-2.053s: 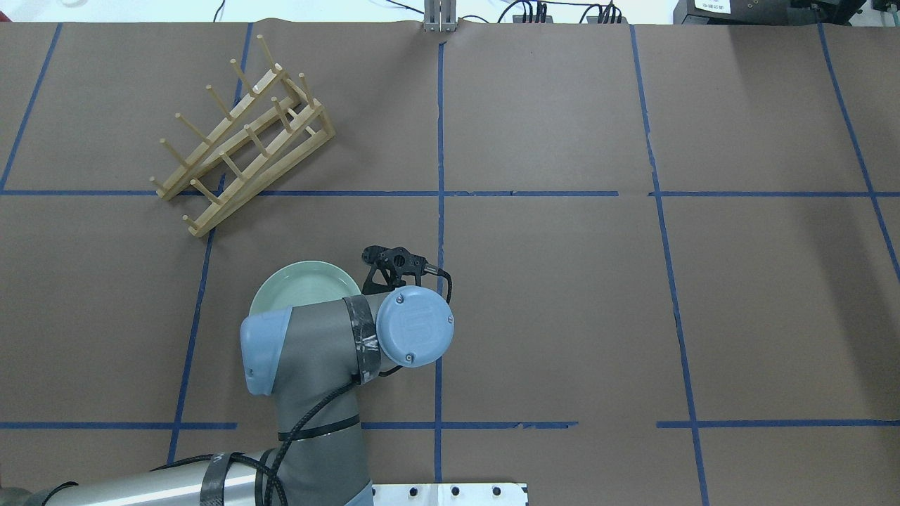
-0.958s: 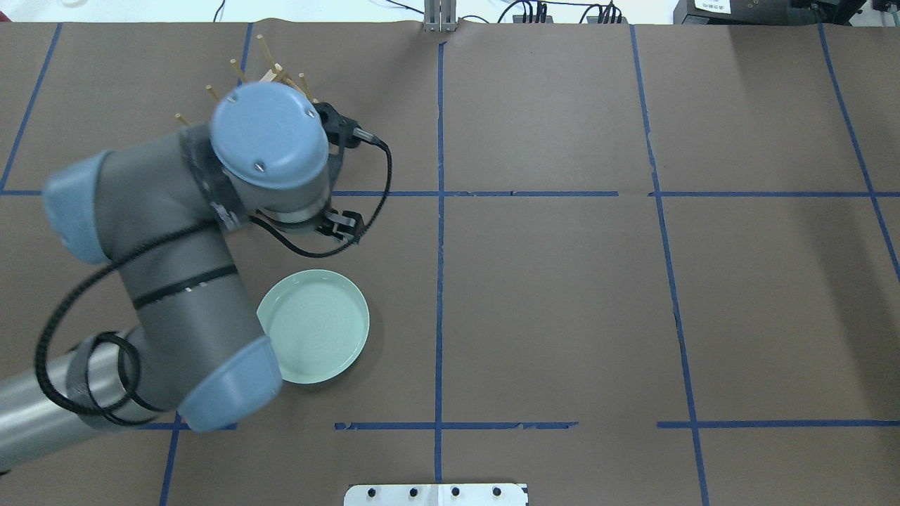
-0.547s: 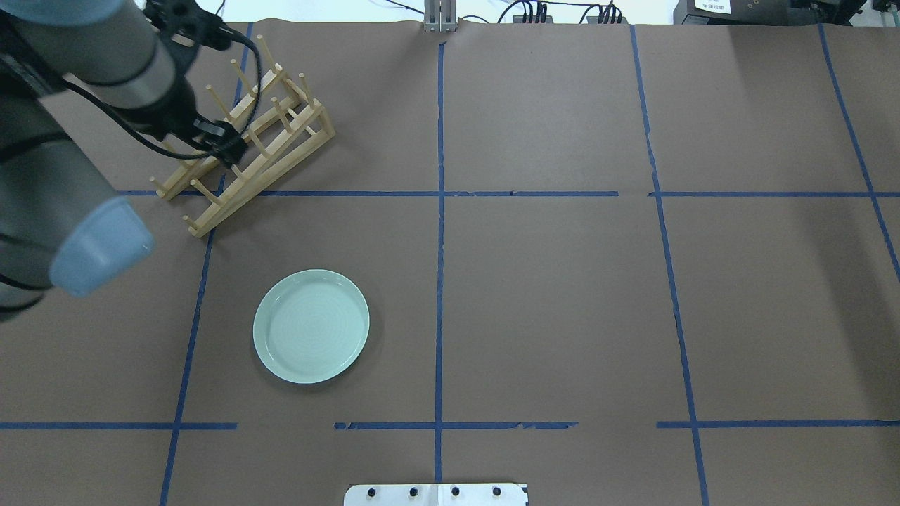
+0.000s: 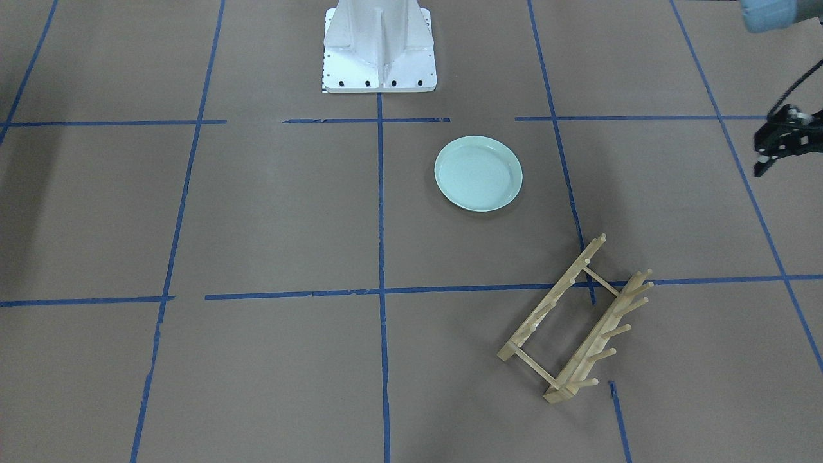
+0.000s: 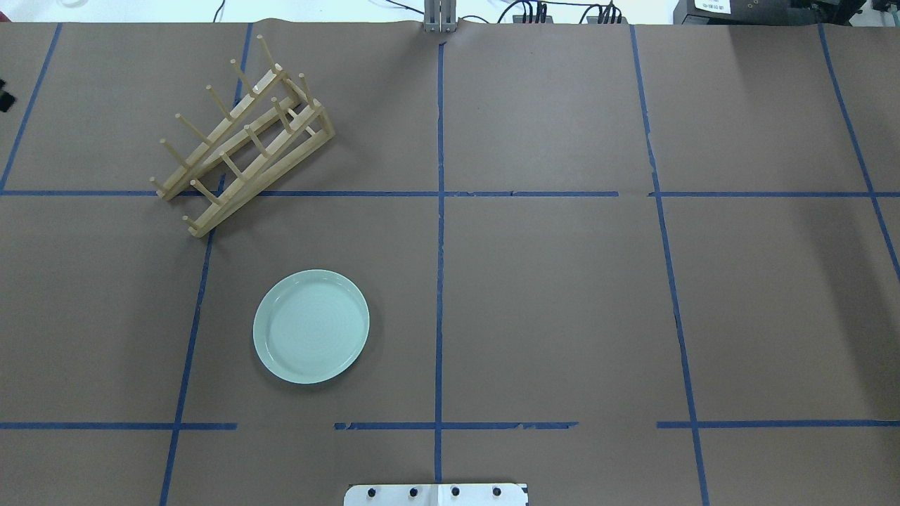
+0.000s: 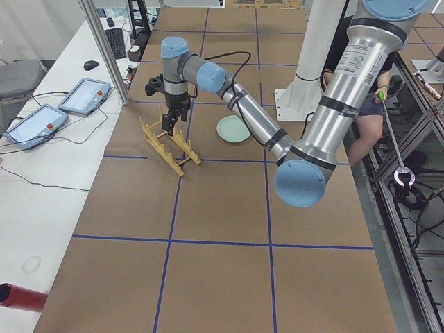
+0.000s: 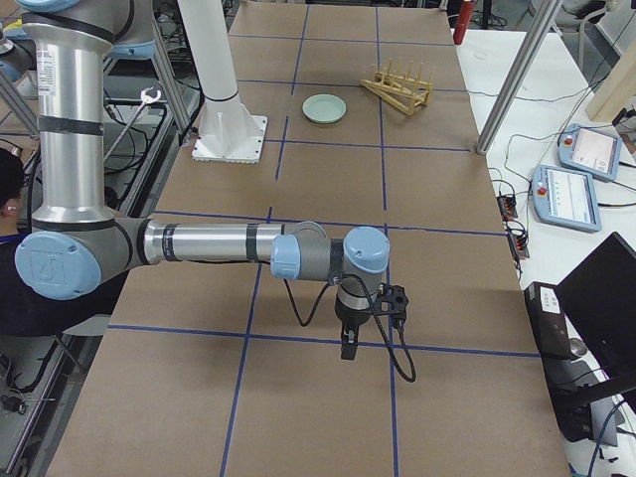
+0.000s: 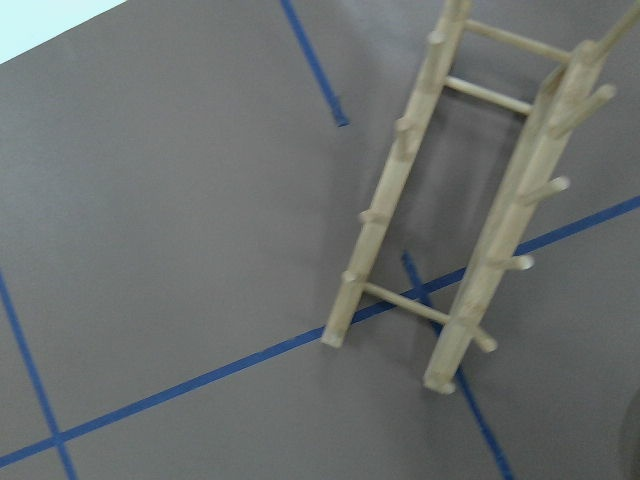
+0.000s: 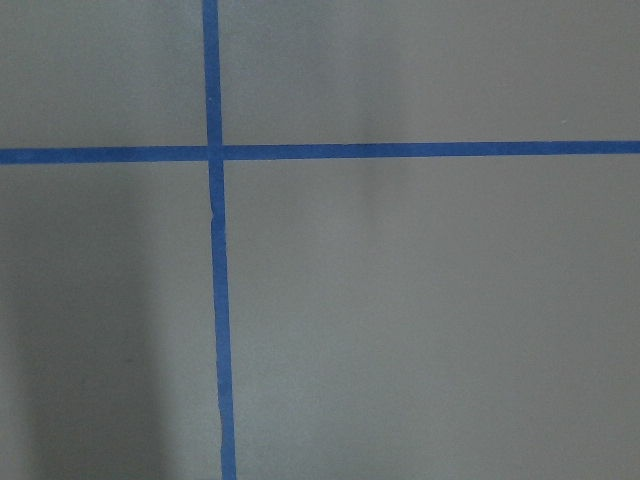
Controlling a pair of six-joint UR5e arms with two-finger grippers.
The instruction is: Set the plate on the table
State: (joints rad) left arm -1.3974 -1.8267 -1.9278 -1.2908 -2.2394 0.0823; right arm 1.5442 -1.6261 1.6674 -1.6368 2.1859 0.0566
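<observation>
The round pale mint-green plate (image 5: 311, 327) is seen lying flat on the brown paper-covered table (image 5: 562, 281) marked with blue tape lines. It sits left of centre in the lower half of the overhead view and nothing grips it, so the placing is judged done. The plate is well apart from the light wooden peg rack (image 5: 242, 133) in the upper left. Its hollow is turned upward with the rim on top, and because it is round, no long axis can be named. The left gripper (image 6: 169, 126) is held high near the rack, and the right gripper (image 7: 348, 343) is poised over bare table far from the plate. The left claw is apart; whether the right one is apart or together cannot be told. Little is left to go wrong. The likeliest fault would be a low sweep of the left arm, by which the rack could be knocked or the plate pushed.
</observation>
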